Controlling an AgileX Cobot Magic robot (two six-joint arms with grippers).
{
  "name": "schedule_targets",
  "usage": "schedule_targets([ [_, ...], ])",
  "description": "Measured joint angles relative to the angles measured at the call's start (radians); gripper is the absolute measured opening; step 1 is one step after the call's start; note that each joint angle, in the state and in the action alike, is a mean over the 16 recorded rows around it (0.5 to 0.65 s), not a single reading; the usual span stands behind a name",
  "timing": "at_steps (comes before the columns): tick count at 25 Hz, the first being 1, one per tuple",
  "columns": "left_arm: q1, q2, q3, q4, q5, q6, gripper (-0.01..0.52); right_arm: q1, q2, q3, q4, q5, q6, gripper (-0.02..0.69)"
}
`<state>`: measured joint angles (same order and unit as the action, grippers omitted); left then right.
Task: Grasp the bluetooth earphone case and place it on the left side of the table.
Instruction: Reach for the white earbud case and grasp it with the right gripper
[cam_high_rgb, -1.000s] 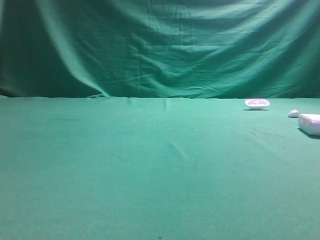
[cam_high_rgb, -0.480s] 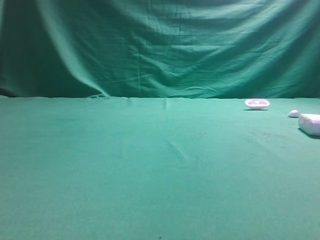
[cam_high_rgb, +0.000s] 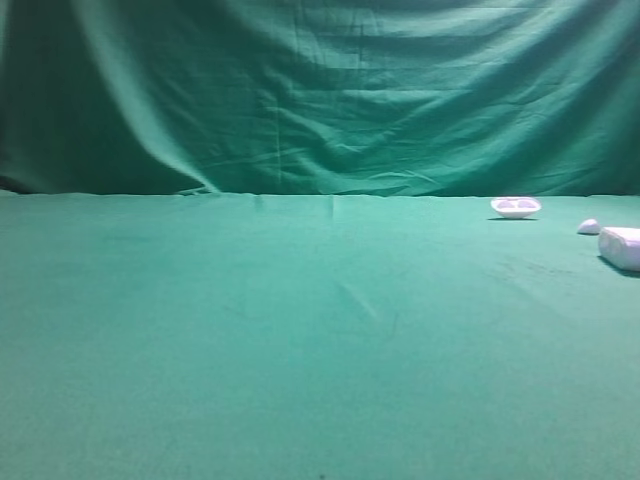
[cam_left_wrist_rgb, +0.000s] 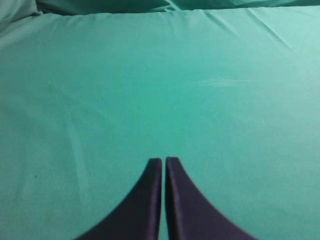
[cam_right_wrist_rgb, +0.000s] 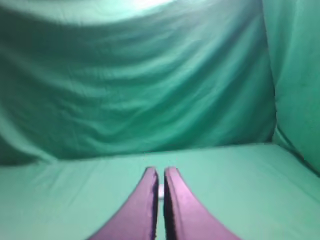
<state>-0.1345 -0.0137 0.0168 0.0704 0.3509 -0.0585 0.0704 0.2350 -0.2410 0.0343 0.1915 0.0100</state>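
Wide flat table covered in green cloth (cam_high_rgb: 300, 340), matching draped green cloth backdrop (cam_high_rgb: 320, 90) behind it. Smooth glossy white capsule-shaped bluetooth earphone case (cam_high_rgb: 621, 247) lies on the table at the far right edge of the high view, partly cut off by the frame. Just beside it, up-left, a tiny white rounded lump (cam_high_rgb: 588, 226), not touching as far as I can tell. Further back and left of those, a shallow white dish-like tray with two hollows (cam_high_rgb: 515, 207), near the table's rear edge, apart from both.

Neither of my arms appears in the high view. My left gripper (cam_left_wrist_rgb: 163, 160): dark fingers pressed together, only a hairline slit between them, nothing held, bare green cloth below and ahead. My right gripper (cam_right_wrist_rgb: 160, 171): fingers closed together too, nothing gripped, pointing toward the backdrop over the cloth. A small pale spot shows in the slit between the right fingers; can't tell what it is.
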Motion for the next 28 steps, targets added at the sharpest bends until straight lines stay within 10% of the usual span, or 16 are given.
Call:
schedule_targets([
  [17,0.000,0.000,0.000,0.000,0.000,0.000,0.000,0.099,0.839,-0.467,0.001,0.539,-0.093,0.026],
  [28,0.000,0.000,0.000,0.000,0.000,0.000,0.000,0.149,1.228,-0.591,-0.007,0.406,-0.074,0.402],
])
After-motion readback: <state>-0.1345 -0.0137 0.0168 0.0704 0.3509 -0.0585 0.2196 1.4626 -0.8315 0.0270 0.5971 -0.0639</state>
